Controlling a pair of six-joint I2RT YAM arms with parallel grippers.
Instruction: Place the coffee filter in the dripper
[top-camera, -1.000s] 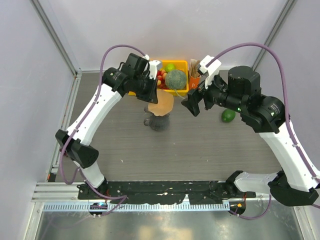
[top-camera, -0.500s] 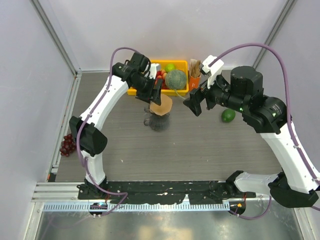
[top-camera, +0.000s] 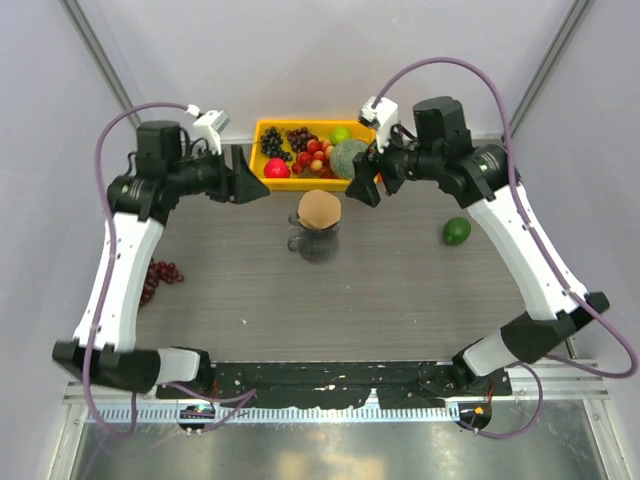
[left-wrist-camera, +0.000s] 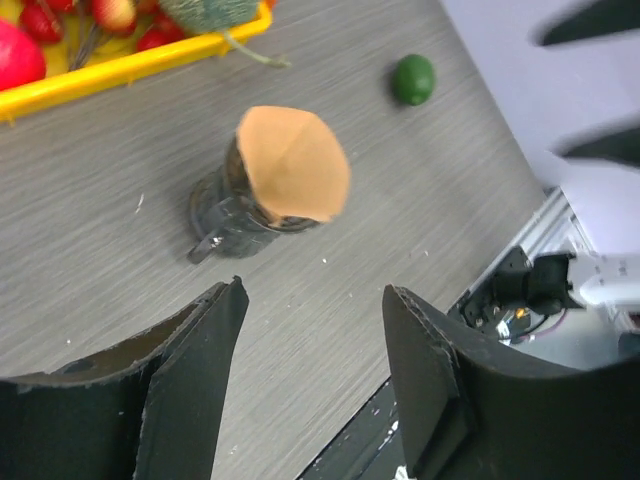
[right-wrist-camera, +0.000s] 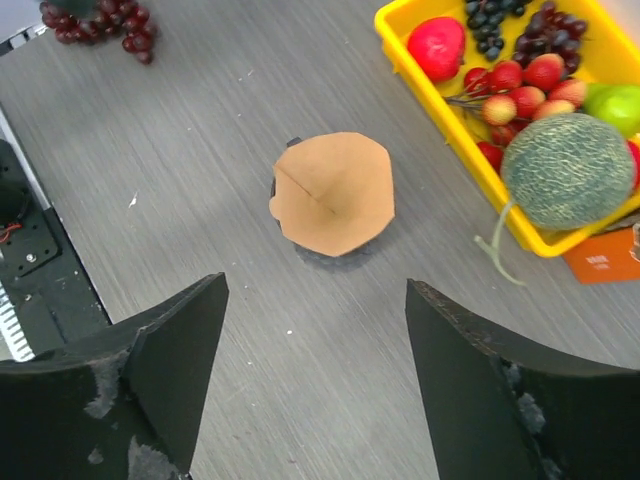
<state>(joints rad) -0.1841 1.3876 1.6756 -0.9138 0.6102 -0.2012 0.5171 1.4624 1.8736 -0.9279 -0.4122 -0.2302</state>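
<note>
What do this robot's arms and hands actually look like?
The left arm and right arm are slim white shells with black joints. A purple cable loops over each. The left hand and right hand each have two black wedge-shaped fingers with scuffed pale edges.

Robot lab test cell, grey wood-grain table (top-camera: 400, 300), plain pale walls (top-camera: 300, 60) close round the table, aluminium posts (top-camera: 111, 72) at its far corners, black mounting rail (top-camera: 330, 378) bolted along its near edge
</note>
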